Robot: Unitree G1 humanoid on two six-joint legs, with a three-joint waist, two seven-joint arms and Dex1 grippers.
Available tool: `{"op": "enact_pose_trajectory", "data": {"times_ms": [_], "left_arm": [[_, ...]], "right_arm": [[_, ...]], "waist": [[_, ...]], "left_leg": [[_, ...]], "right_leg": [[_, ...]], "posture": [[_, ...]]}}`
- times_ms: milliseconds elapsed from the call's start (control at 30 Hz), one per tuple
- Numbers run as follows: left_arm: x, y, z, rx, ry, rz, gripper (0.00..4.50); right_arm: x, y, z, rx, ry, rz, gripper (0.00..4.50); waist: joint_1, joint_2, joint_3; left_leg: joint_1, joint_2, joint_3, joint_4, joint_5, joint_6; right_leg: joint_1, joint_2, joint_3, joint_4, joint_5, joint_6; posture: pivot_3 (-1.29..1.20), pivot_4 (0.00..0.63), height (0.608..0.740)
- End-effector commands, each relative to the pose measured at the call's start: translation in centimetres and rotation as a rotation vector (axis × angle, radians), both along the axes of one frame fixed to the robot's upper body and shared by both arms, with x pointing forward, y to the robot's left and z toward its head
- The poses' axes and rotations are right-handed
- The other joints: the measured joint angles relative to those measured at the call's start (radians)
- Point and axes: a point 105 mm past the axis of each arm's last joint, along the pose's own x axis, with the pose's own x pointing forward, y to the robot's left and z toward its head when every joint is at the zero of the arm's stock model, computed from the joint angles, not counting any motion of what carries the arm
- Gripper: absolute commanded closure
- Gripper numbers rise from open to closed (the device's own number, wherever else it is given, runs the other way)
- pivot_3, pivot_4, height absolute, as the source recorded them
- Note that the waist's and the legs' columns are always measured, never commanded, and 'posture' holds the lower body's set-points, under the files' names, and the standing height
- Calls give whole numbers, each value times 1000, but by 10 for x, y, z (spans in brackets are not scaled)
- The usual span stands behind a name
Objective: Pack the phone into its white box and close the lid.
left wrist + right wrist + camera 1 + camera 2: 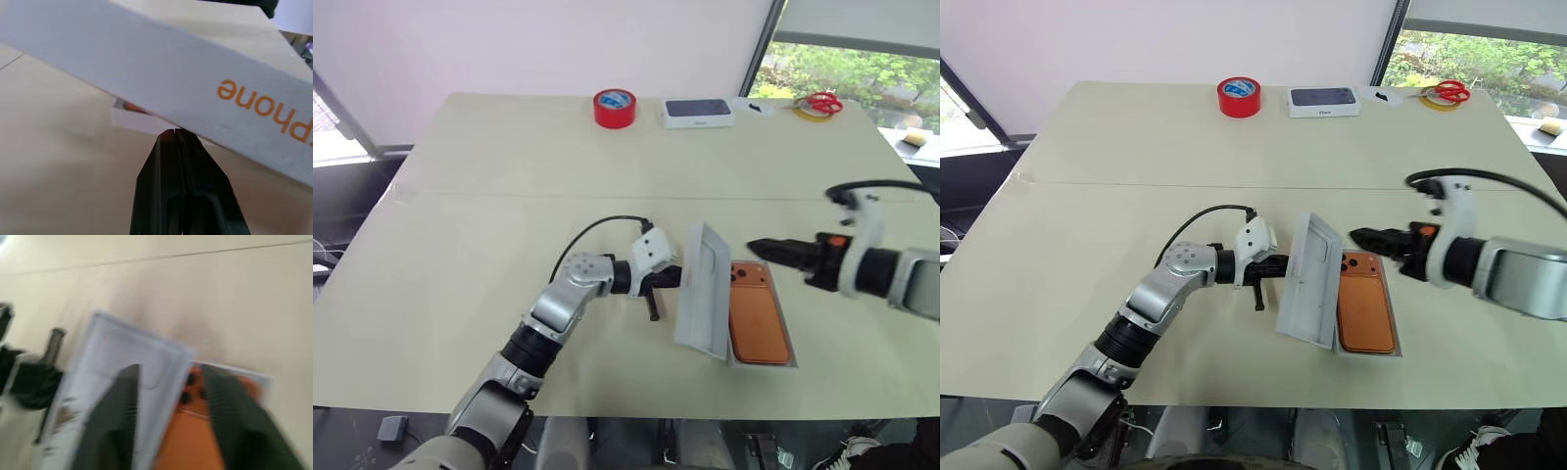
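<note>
From the head, the orange phone lies in the white box on the table. The white lid stands tilted over its left side. The left gripper, fingers shut tight, pushes the lid's edge. The right gripper hangs just above the phone. In the left wrist view, the shut fingers touch the lid, with orange letters. In the right wrist view, two fingers, spread apart and holding nothing, frame the phone.

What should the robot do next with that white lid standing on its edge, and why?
Probably tip the lid rightward with the shut left gripper until it drops flat. The phone already lies in the white box, the lid leans tilted along its left edge, and the right gripper hovers clear above.
</note>
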Motion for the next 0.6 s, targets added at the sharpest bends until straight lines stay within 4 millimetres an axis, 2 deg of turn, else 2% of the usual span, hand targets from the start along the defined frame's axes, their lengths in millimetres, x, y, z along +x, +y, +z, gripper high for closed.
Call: {"op": "enact_pose_trajectory", "data": {"times_ms": [33, 67, 200, 400, 600], "left_arm": [[-7, -13, 20, -27, -37, -58, 4500], [-6, -13, 21, -26, -32, -56, 4500], [-5, -12, 21, -15, -15, -49, 4500], [-3, -5, 19, -3, -4, -30, 4500], [-3, -3, 20, -8, 14, -16, 4500]], "right_arm": [[0, -4, 12, -74, -63, 15, 4214], [-1, -2, 9, -107, -60, 30, 4393], [-9, 2, -12, -310, -13, 107, 4393], [-32, 44, -32, -409, -21, 369, 4393], [-20, 61, -62, -450, -21, 370, 4393]], "waist": [[-1, 0, 0], [-3, 0, 0], [-2, 1, 0], [-2, 0, 0], [-3, 0, 0]], "left_leg": [[0, 0, 0, 0, 0, 0], [0, 0, 0, 0, 0, 0], [0, 0, 0, 0, 0, 0], [0, 0, -1, 0, 0, 0], [0, 0, -1, 0, 0, 0]], "right_leg": [[0, 0, 0, 0, 0, 0], [0, 0, 0, 0, 0, 0], [-1, 1, 0, 0, 0, 0], [-1, 0, 0, 0, 0, 0], [-1, 0, 0, -1, 0, 0]], "posture": [[0, 150, 730], [0, 150, 730], [0, 150, 730], [0, 150, 730], [0, 150, 730]]}}
